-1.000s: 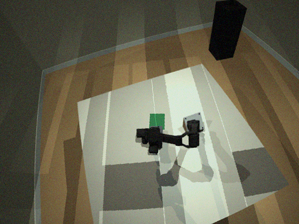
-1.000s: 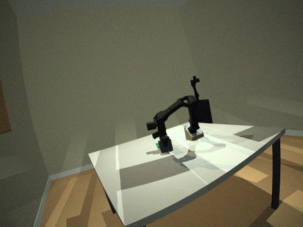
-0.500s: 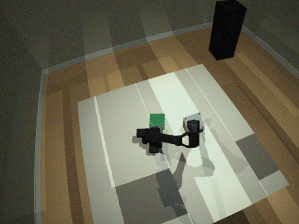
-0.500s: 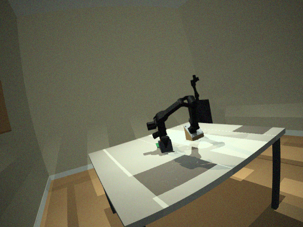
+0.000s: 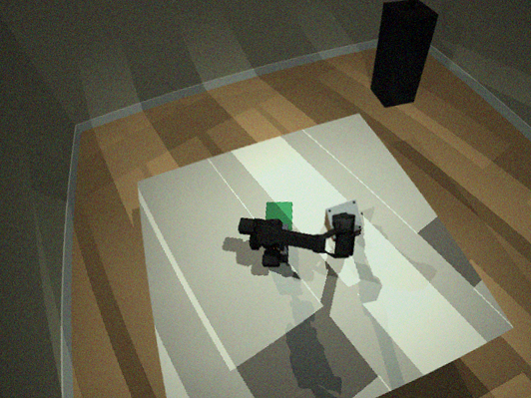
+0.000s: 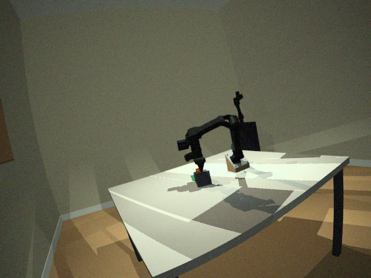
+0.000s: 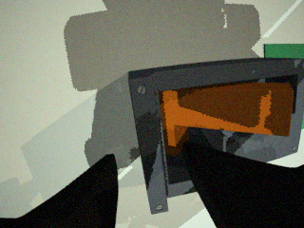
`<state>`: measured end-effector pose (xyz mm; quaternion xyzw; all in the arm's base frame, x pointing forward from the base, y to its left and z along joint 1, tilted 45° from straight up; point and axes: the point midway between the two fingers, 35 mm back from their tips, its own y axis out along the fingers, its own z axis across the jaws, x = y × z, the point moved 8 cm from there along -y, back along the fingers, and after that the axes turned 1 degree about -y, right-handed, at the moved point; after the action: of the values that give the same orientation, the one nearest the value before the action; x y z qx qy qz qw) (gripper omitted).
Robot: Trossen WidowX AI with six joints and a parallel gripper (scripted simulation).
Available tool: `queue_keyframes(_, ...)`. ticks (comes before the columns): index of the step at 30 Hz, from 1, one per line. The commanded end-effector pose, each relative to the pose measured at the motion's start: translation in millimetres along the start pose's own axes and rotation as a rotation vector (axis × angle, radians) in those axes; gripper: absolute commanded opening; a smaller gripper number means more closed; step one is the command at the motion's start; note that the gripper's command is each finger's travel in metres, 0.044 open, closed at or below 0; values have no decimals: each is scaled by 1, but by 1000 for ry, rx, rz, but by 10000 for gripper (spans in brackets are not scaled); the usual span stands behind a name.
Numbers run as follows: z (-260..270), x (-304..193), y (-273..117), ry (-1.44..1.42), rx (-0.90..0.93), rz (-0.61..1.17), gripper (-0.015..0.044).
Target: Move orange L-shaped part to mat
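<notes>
Wrist view: the gripper [image 7: 148, 174] sits low in the frame, its two dark fingers partly apart with nothing held between them; bare table and the tray's left wall show in the gap.
Gripper state: half open, holding nothing.
Right finger: its tip is over the pocket, at the lower end of the part's short leg; whether it touches cannot be told.
Orange part [image 7: 222, 110]: lies in the pocket of the grey tray, right of centre in the wrist frame. In the exterior view a small orange bit [image 6: 197, 170] shows above the tray's top, just under the fingertips.
Long axis: runs left to right across the wrist frame, with the short leg of the L turning down at the left end, next to the right finger.
Tray edges: the left wall shows between the two fingers; a screw head marks its upper left corner, another its lower left corner.
Green mat [image 5: 279, 211]: just beside the tray; in the wrist frame only a strip shows at the right edge, above the tray's far corner.
Room to move: open table lies left of and above the tray in the wrist frame, crossed by the arm's shadow.
Arm [image 5: 293, 238]: reaches from its base plate [image 5: 342, 209] toward frame left in the top view, covering the tray.
Table [image 6: 269, 173]: its edges are well apart from the tray on every side.
Dark stand [image 5: 403, 49]: upper right of the top view, well apart from the tray.
</notes>
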<state>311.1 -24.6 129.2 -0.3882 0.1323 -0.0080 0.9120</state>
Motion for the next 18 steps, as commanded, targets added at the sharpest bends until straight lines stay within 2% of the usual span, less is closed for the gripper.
queue_keyframes(1,-6,-2,-47,-6,-1,-14,180)
queue_keyframes(18,-7,-3,-46,2,5,-15,180)
